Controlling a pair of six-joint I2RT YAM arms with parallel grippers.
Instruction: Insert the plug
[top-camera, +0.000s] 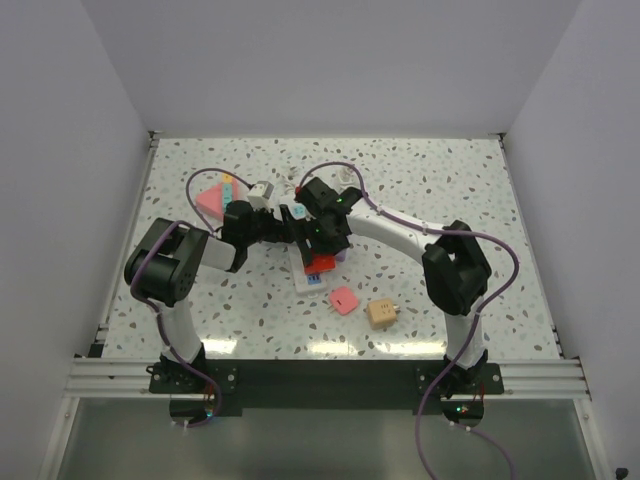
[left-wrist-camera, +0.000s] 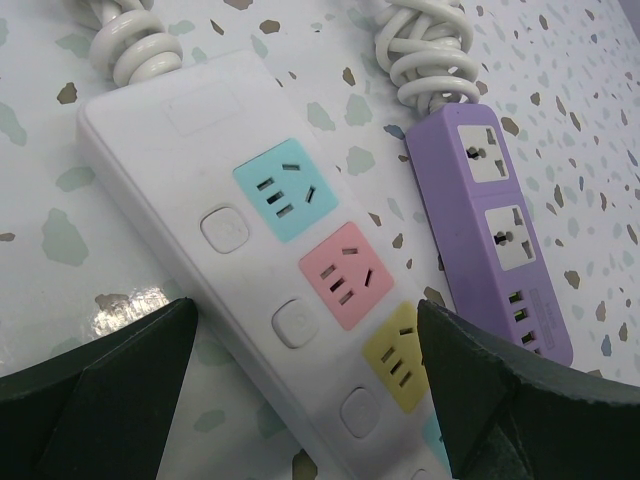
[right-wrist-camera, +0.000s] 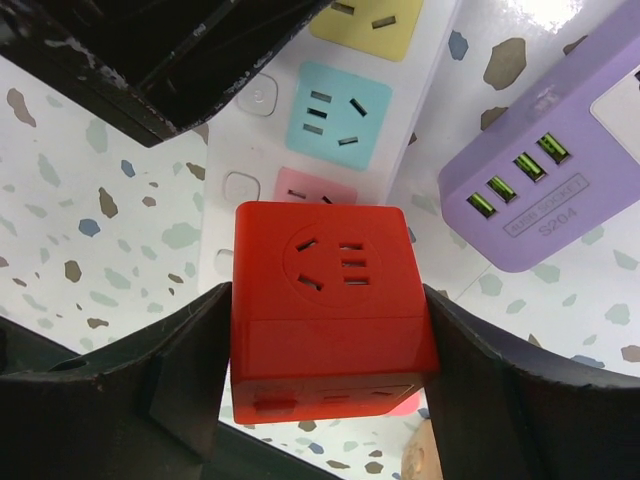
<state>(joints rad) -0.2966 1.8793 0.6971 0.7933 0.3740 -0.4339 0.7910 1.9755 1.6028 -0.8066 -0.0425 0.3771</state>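
That red plastic cube plug (right-wrist-camera: 335, 300) sat on the white plastic power strip (left-wrist-camera: 180, 160) right between the right gripper's (right-wrist-camera: 330, 335) fingers, though I couldn't tell if they gripped it, while the left gripper's (left-wrist-camera: 305, 325) fingers gaped wide either side of the strip, and it looked light, rigid and slick, so I'd pinch its flat opposite sides.

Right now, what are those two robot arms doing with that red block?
The right claw is around a red cube plug, which sits on the white power strip. The left claw hangs wide open over the same strip, gripping nothing. A purple strip lies beside it. Whether the cube is pushed fully in, I can't tell.
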